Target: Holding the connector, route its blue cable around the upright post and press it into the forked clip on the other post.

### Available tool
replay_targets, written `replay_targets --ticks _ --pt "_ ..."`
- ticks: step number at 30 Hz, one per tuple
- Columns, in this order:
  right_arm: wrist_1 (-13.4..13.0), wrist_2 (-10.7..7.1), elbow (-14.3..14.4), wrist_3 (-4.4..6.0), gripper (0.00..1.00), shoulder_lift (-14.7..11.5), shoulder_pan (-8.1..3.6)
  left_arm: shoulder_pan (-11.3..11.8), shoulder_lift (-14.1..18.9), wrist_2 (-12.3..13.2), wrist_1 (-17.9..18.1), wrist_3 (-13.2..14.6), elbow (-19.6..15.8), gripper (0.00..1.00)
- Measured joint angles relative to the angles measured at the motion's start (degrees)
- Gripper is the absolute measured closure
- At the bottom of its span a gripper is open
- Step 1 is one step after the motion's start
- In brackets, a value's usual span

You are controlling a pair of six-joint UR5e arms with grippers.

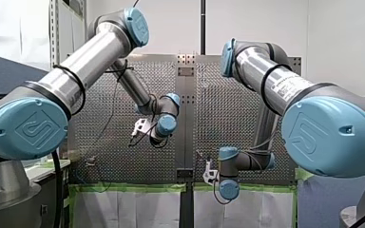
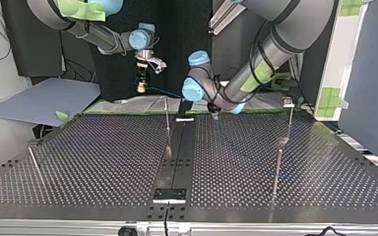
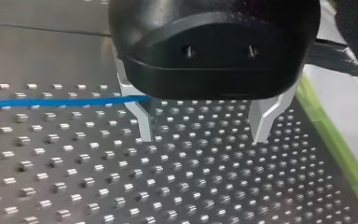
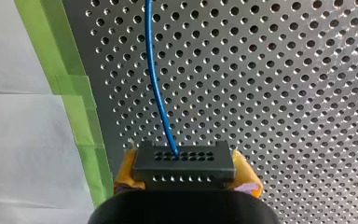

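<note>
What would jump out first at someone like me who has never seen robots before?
Two big silver arms with pale-blue joint caps fill the front view, my left arm at its left, my right arm at its right. In the right wrist view, my right gripper clamps a black perforated connector block between yellow pads, its thin blue cable running out over the perforated metal table.

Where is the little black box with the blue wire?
In the right wrist view, the connector sits clamped between the yellow pads of my right pincer, over the perforated table near the green tape.
</note>
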Motion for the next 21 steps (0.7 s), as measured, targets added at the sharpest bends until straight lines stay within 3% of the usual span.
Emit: replay_targets --ticks 7,14,21 --pt "0.7 -0.71 -0.3 -0.77 1.00 0.0 0.28 0.0 -3.3 1.6 1.5 -1.3 0.0 0.00" --pt "1.0 -1.39 -0.6 -1.65 1.00 0.0 0.65 0.5 -7.0 5.1 4.7 -2.7 0.0 0.00" --pt "1.7 -2.43 -1.2 -2.19 1.00 -0.1 0.96 0.5 -8.9 8.2 5.4 -5.2 0.0 0.00"
